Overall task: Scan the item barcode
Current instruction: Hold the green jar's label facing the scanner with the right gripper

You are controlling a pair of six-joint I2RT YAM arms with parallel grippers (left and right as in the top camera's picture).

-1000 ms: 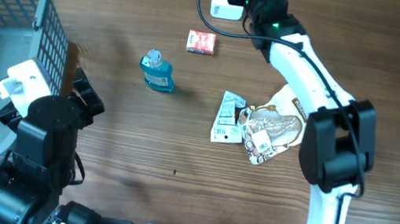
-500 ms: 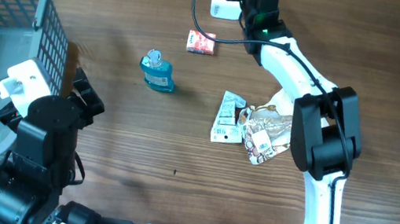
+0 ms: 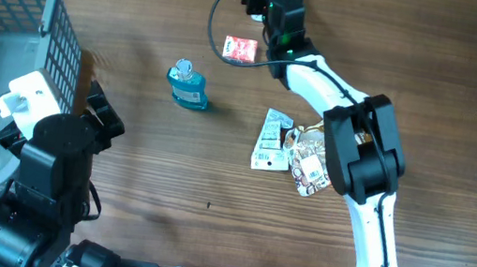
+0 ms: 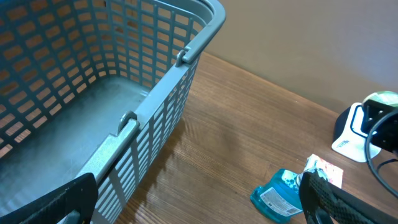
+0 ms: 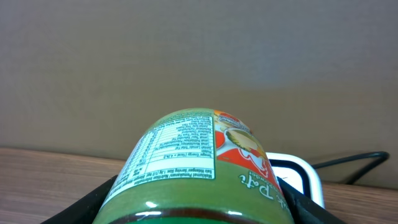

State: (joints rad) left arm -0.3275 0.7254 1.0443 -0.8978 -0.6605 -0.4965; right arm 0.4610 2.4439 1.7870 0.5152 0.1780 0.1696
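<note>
The right gripper (image 5: 199,208) is clamping a green jar (image 5: 200,158) between its fingers (image 5: 99,202), the jar lying sideways in the grip with its nutrition label facing the wrist camera. Just beyond the jar, a little to the gripper's right, the white scanner (image 5: 303,176) is standing with its black cable (image 5: 348,163) trailing off. Back along this arm, a small red box (image 3: 239,50), a blue bottle (image 3: 189,86) and a heap of packets (image 3: 304,151) are lying on the table (image 3: 213,177). The left gripper (image 4: 199,211) is hanging released, jaws wide, the blue basket (image 4: 186,56) sitting ahead to its left
</note>
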